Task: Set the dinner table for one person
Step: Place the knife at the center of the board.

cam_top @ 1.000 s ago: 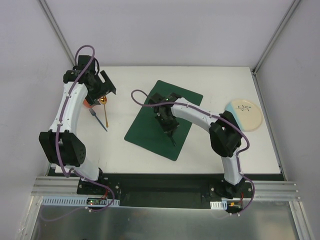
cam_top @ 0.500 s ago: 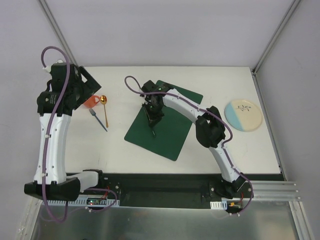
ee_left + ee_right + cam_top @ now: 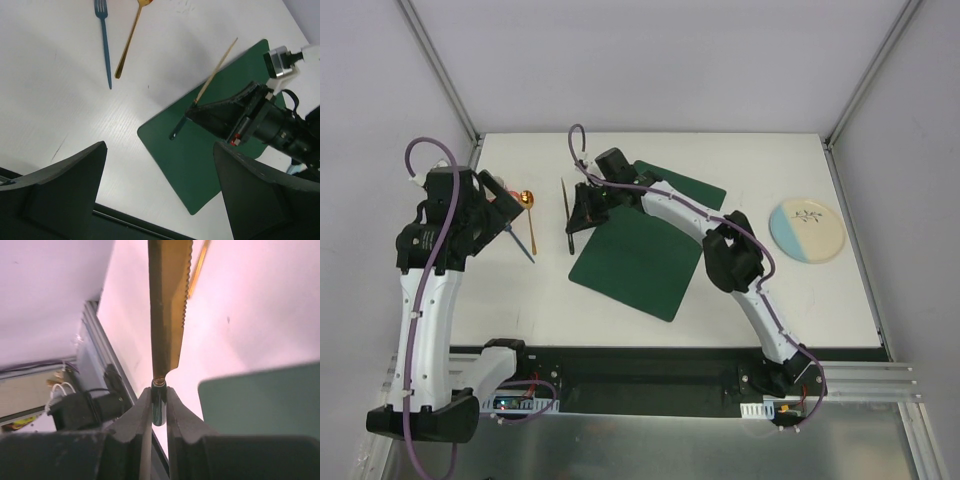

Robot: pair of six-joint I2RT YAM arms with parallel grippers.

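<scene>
The large white rectangular matte dinner table (image 3: 770, 295) carried a dark green rectangular placemat (image 3: 640, 262) at centre and a round cream-and-pale-blue plate (image 3: 807, 230) at right. The left gripper (image 3: 160, 172) hung spread wide. The right gripper (image 3: 159, 399) pinched a gold serrated knife (image 3: 167, 315) by its dark handle at the mat's left edge, near a blue fork (image 3: 105, 45) and a gold spoon (image 3: 129, 45).

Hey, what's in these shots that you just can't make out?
- Knife: right wrist view, tip cut off by the top edge, handle mostly hidden between the right gripper's fingers.
- Orange thing beside the spoon: top view, mostly behind the left gripper.
- Plate's pattern: top view, too small.
- Spoon's bowl: left wrist view, cut by the top edge.
</scene>
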